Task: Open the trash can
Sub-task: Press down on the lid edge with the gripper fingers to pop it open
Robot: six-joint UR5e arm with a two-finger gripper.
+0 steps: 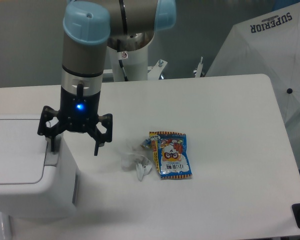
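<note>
One arm, one bin, and most of my risks sit at the table's left edge. Table (230,100) is white. Trash can (32,192) stands at its front-left corner, partly out of frame, lid (15,150) flat and shut, grey push tab (51,157) at the lid's right edge. Gripper (75,145) hangs over that right edge, jaws spread wide, nothing held. One finger looks to be at or just above the tab, the other is outside the bin wall over bare table. I can't tell whether there's contact.

Risks as I read them:
- Straddle: if I descend like this, the outer finger could run down the bin's side and scrape or shove the can toward the left edge.
- Miss: press off-centre and the finger could land on the lid, not the tab, so the latch may not release.
- Lid swing: if it pops, it could strike the wrist above it.
- Clutter: snack packet (171,155) and crumpled clear wrapper (135,159) lie mid-table, near the bin's right; a sideways retreat could sweep them.
</note>
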